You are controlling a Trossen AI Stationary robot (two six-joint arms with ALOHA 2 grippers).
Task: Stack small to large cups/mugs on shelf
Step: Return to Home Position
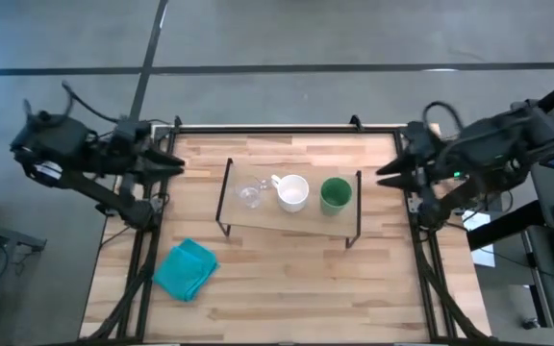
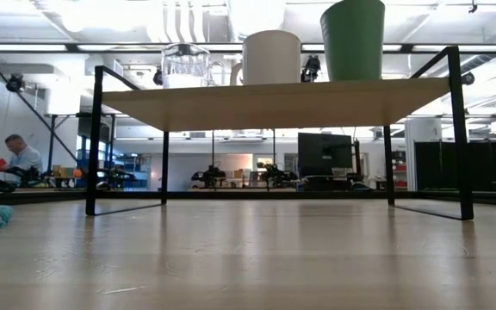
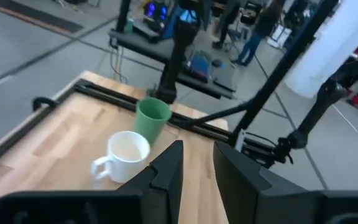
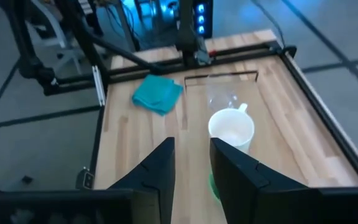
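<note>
Tabletop [image 1: 296,288] of light wood, with an open workshop behind it. The shelf [image 1: 291,227] is set mid-table. Three vessels are lined up on it in a row, none nested:
- glass cup [image 1: 249,195] at the left arm's end
- white mug [image 1: 293,193] in the middle, handle turned toward the glass
- green cup [image 1: 335,195] at the right arm's end

All three are upright. Small-to-large order is judged as met.

The left gripper [image 1: 178,163] is held at the table's left edge, fingers parted by a narrow gap, nothing between them. The right gripper [image 1: 383,174] is held likewise at the right edge, slightly parted and empty. Both are well apart from the shelf.

The step in hand is judged to be the return to rest; placing looks done. No grasp is called for next. The arms only need to be folded fully home, kept off the shelf's black wire legs and away from the cups.

A teal cloth [image 1: 185,269] is seen on the table on the left arm's side, away from the shelf and not part of the job.

Hidden or unclear:
- Low view: the green cup's rim is cut off at the top, and neither gripper is caught.
- Left wrist view: the glass is not seen past the fingers.
- Right wrist view: the green cup is reduced to a sliver beside one finger.
- High view: the glass is faint, so its contents cannot be told.
- A seated person [image 2: 22,158] is seen far back, too small for detail.
</note>
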